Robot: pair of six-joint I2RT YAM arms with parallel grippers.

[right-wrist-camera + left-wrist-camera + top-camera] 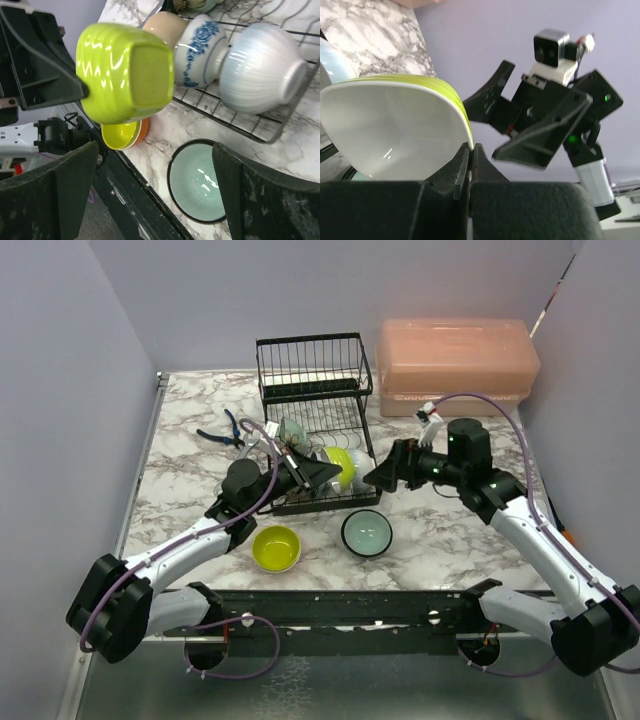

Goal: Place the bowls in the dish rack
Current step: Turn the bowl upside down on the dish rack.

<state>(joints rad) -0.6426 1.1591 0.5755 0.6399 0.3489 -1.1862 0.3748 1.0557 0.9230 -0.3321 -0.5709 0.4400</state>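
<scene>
My left gripper [328,474] is shut on the rim of a yellow-green bowl [343,465] with a white inside [395,130], held on its side over the front of the black wire dish rack [315,390]. In the left wrist view the jaws [470,149] pinch the rim. My right gripper [385,476] is open and empty just right of that bowl [125,70]. Beige [167,27], blue-patterned [200,47] and white [260,67] bowls lie on the lower tier. A teal bowl [367,533] and a bowl that is yellow inside and orange outside [142,131] sit on the table.
A pink lidded box [455,365] stands at the back right beside the rack. Blue-handled pliers [225,430] lie left of the rack. Grey walls close in the marble table [200,480] on three sides. A black rail [350,605] runs along the near edge.
</scene>
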